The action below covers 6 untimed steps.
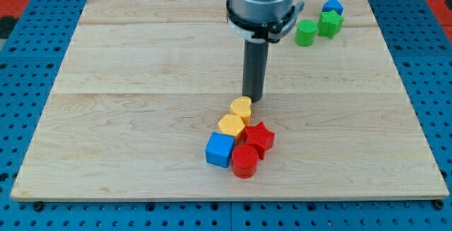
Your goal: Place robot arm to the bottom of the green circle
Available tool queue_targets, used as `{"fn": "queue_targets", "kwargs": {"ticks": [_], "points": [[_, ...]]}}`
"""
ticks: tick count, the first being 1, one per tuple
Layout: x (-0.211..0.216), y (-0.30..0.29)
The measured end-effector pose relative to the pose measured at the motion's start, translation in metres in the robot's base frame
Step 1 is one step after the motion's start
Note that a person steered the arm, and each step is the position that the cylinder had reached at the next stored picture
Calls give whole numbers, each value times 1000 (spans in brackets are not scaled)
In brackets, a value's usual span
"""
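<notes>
The green circle, a short green cylinder, stands near the view's top right on the wooden board. A green star touches it on its right, and a blue triangle block sits just above the star. My tip is near the board's middle, well below and to the left of the green circle. It rests right above a yellow block, touching or nearly touching it.
Below the tip lies a cluster: a second yellow block, a red star, a blue cube and a red cylinder. A blue pegboard surrounds the board.
</notes>
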State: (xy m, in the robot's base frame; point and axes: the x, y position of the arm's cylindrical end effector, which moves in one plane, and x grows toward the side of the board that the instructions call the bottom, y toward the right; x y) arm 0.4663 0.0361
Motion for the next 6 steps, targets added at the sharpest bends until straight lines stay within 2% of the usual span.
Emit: {"fn": "queue_targets", "kwargs": {"ticks": [1,4,5,6], "points": [[26,1],[-72,48],[-94,66],[-98,77]]}}
